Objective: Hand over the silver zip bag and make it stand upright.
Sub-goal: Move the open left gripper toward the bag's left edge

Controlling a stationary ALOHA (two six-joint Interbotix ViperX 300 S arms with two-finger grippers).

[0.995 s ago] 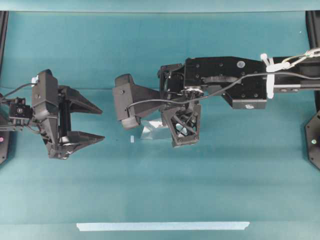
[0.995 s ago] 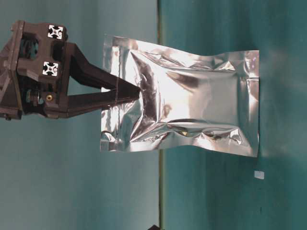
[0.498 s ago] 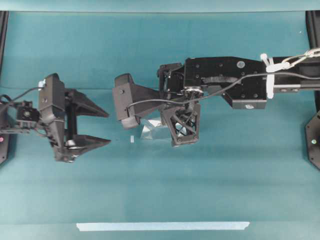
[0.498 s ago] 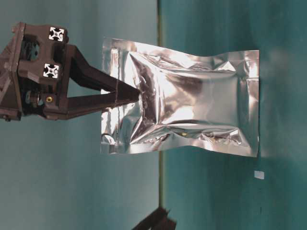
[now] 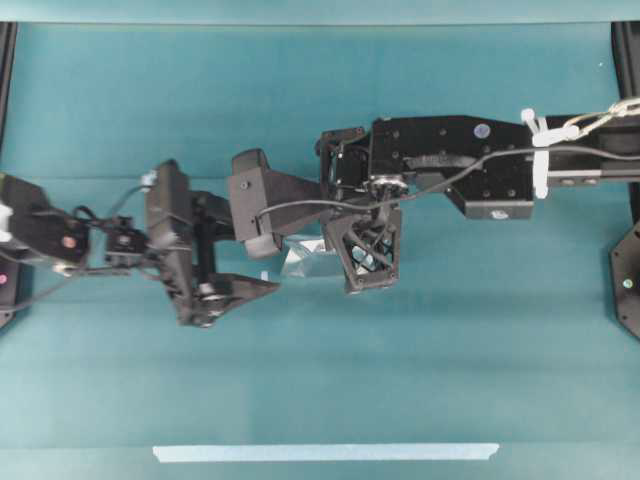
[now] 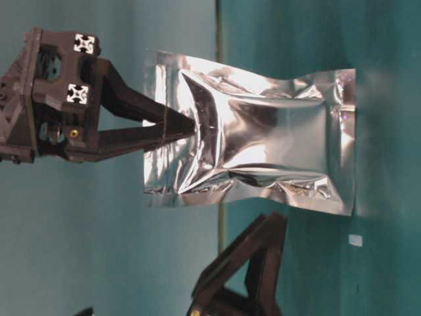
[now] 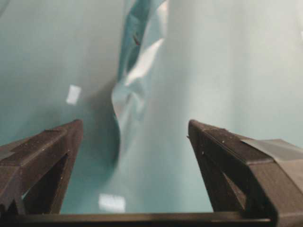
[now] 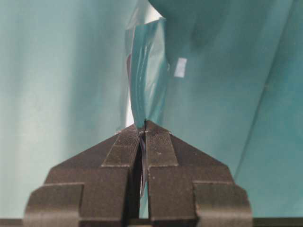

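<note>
1. The silver zip bag (image 6: 253, 148) stands on edge on the teal bench (image 5: 320, 380); in the table-level view, which is turned sideways, its bottom seal meets the bench surface at the picture's right and its top points left.
2. The right pincer (image 6: 187, 124) is pressed together on the bag's upper part, its two dark fingers (image 8: 156, 146) meeting on the foil with only the thin sheet between them in the right wrist view.
3. The left pincer (image 7: 135, 137) is spread wide, holding nothing; the left wrist view shows the bag edge-on, ahead of the gap between its two fingers (image 7: 222, 151) and nearer the finger at the picture's left, touching neither.
4. From overhead the left pincer (image 5: 255, 270) sits just to the left of the right arm's wrist camera housing (image 5: 250, 205), with only a small crinkled patch of the bag (image 5: 305, 258) showing under the right arm.
5. A small pale scrap (image 6: 355, 240) lies on the bench near the bag's base.
6. A long pale tape strip (image 5: 325, 452) runs along the bench's lower edge in the overhead view, well apart from the bag.
</note>
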